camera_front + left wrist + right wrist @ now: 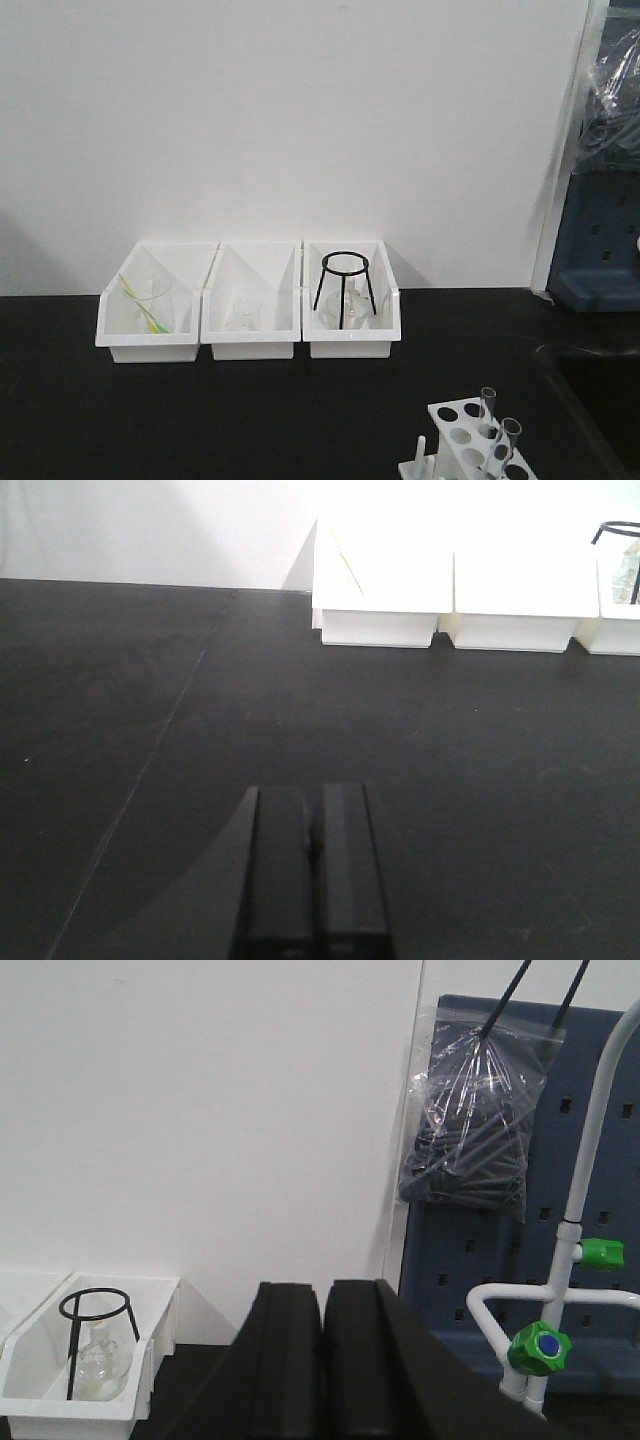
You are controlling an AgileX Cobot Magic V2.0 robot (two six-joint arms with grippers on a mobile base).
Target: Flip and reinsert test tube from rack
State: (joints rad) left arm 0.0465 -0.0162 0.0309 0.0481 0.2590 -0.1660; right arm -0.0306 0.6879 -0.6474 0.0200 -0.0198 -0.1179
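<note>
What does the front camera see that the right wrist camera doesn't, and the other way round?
Only the front-facing view shows the rack, low on the right, with two test tubes standing in it. Only the right wrist view shows the right gripper, its black jaws pressed together, and a white pipe with green knobs. Both show the white bin holding the black tripod, the blue pegboard and the clear plastic bag.
</note>
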